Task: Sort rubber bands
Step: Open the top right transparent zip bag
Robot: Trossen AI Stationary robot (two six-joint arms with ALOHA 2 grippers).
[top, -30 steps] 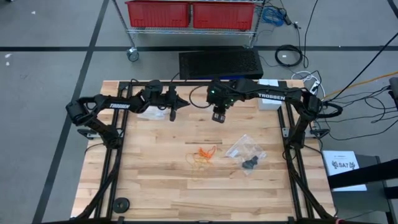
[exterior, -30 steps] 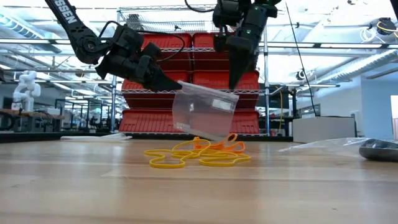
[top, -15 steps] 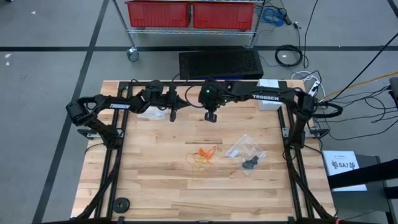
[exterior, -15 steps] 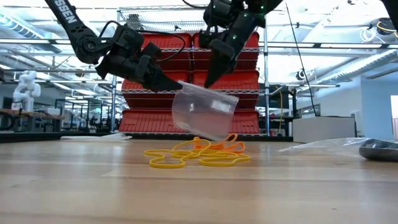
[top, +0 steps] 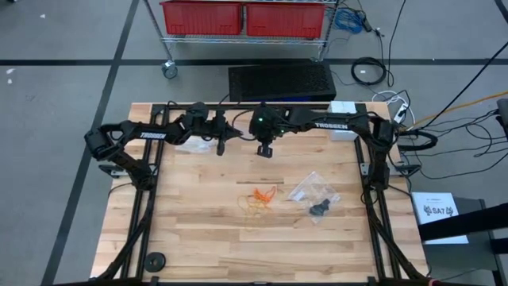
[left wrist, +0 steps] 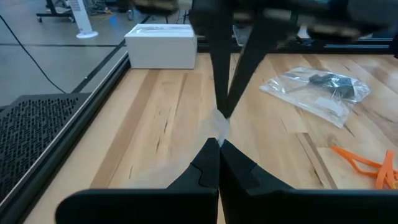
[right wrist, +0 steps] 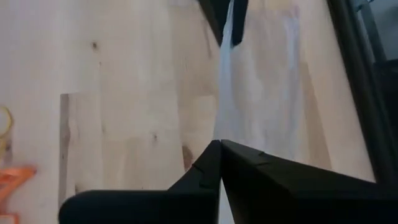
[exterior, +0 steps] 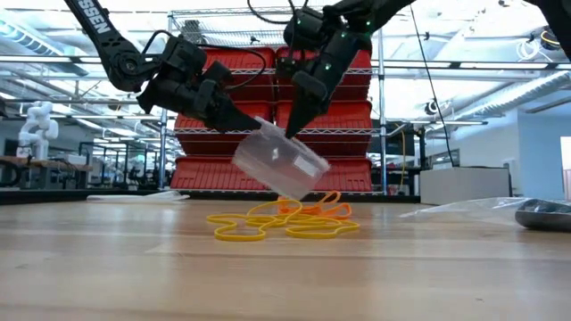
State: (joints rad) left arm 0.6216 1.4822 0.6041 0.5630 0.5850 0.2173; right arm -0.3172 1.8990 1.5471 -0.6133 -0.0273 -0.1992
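My left gripper (exterior: 254, 124) and right gripper (exterior: 290, 130) are both pressed together, each pinching the top edge of a clear plastic bag (exterior: 278, 162) held above the table (top: 198, 230), tilted so its long axis slopes down toward my right. Below it, near the table's middle, the rubber bands (exterior: 284, 219) lie in a loose flat tangle: thin orange and pale yellowish loops overlapping. A second bag (top: 313, 191) holding black bands lies just beside them.
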